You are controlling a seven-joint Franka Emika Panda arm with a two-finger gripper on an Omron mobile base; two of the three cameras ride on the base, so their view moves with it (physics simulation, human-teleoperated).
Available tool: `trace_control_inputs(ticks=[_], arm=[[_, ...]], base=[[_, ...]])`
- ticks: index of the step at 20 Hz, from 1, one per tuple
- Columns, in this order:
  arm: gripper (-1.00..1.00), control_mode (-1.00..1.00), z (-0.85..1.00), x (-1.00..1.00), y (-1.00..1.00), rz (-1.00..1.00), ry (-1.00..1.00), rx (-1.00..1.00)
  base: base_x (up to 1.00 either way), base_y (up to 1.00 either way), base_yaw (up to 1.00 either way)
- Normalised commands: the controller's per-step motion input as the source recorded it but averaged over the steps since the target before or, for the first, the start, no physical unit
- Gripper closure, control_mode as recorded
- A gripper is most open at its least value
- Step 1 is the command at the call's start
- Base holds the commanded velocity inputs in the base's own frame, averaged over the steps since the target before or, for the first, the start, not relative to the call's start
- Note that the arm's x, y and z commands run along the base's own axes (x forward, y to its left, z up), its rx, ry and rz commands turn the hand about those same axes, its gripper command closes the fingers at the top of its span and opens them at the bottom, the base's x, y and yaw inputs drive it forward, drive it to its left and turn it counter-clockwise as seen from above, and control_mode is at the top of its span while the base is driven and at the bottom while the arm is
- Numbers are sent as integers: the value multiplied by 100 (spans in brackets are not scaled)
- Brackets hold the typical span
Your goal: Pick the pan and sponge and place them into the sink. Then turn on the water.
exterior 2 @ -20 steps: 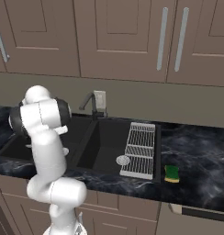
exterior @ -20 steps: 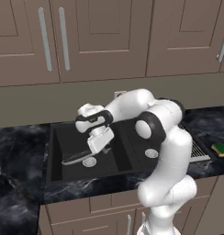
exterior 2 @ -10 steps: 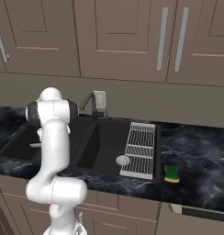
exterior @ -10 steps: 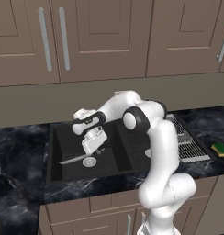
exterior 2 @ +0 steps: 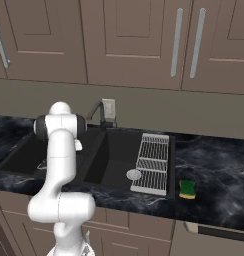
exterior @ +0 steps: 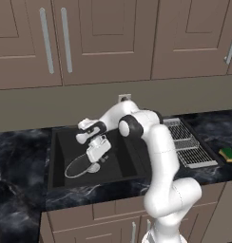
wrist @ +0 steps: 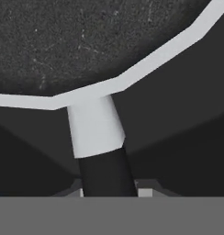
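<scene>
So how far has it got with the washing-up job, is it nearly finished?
Not nearly. Nothing is finished yet. In hand: the gripper holds the small dark frying pan with the light-grey rim by its black handle, low inside the left bowl of the matte-black sink. Left: let go of the pan, fetch the yellow-and-green sponge from the counter beside the wire rack, then run water from the dark faucet.
</scene>
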Motion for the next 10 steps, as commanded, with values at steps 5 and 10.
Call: trace_control_inputs(ticks=[5, 10], arm=[[100, -100, -79, 0, 31, 0, 0, 0], [100, -100, -69, 0, 31, 0, 0, 0]], base=[[0, 0, 0], [0, 0, 0]])
